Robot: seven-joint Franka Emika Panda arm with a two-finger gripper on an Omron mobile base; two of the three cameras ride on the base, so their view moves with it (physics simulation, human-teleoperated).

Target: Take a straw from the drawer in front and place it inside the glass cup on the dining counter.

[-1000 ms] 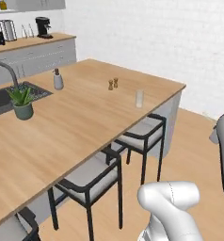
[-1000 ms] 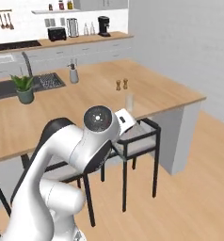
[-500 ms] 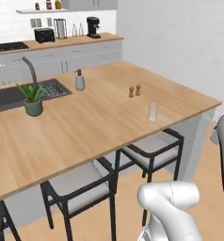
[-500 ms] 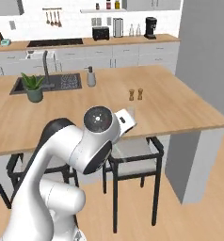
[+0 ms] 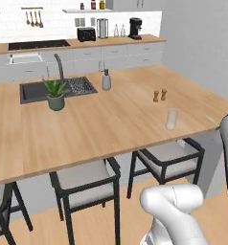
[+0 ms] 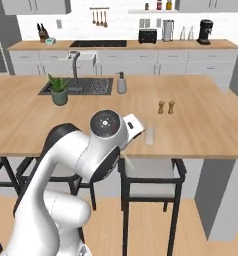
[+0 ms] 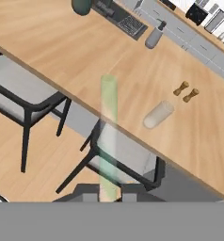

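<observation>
On the counter (image 5: 87,129), a broad slab of pale wood grain on a grey base, the cup (image 5: 171,118) stands upright near the front edge, a small clear straight-sided tumbler, almost see-through. Just behind it sit two small brown shakers (image 5: 159,95), side by side and apart from the cup. Farther back a grey pump bottle (image 5: 106,80) stands beside the dark sink (image 5: 37,90), with a leafy green plant (image 5: 55,94) in a round dark pot at the sink's front rim. Black-framed chairs (image 5: 168,158) with flat grey seats are tucked under the front edge.

In the hand view the straw (image 7: 108,136) rises from the gripper (image 7: 109,196) as a long, straight, pale greenish-white stick, faint and half transparent, its top end lying across the counter's wood. The two dark tips sit close on either side of its base, gripping it. The cup (image 7: 158,114) lies up and to the right of the straw, well apart from it, with the shakers (image 7: 187,91) beyond. In the left base view a thin pale line at the counter's right corner may be the straw; I cannot tell.

Since half a second ago the whole scene has swung in both base views, so the base has moved: the counter now faces the cameras more squarely, and the cup sits nearer the arm in the right base view (image 6: 150,134).
</observation>
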